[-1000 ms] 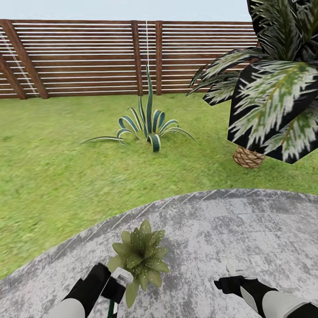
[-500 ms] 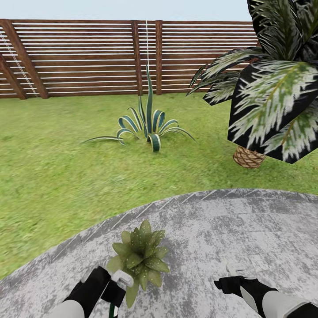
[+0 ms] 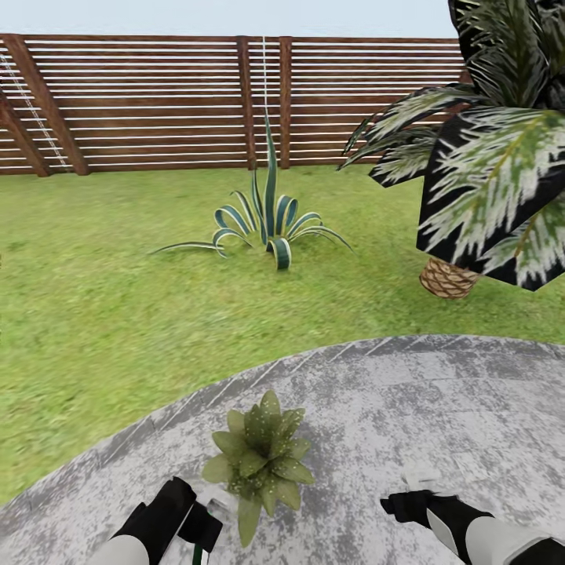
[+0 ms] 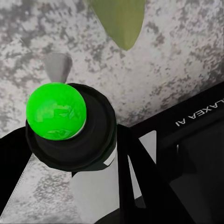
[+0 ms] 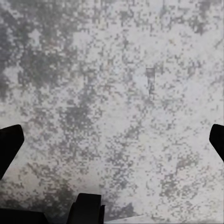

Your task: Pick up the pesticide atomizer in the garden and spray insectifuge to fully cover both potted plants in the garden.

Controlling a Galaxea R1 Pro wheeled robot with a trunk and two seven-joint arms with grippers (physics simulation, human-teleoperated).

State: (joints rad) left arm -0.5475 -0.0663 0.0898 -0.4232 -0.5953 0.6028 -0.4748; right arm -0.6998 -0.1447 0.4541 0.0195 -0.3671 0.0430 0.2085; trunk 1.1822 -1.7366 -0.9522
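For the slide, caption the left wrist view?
Left gripper holds the pesticide atomizer, its green cap up, over grey paving beside a potted plant leaf.

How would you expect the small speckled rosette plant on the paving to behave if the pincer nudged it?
The potted plant has thick pointed leaves, so they would probably resist rather than bend. It sits low and spreads wide on the flat paving slabs, so tipping seems unlikely. No pot shows, so its weight is hard to judge.

Mottled grey stone paving (image 5: 121, 107) below; black jaws spread wide apart at frame edges, nothing between.
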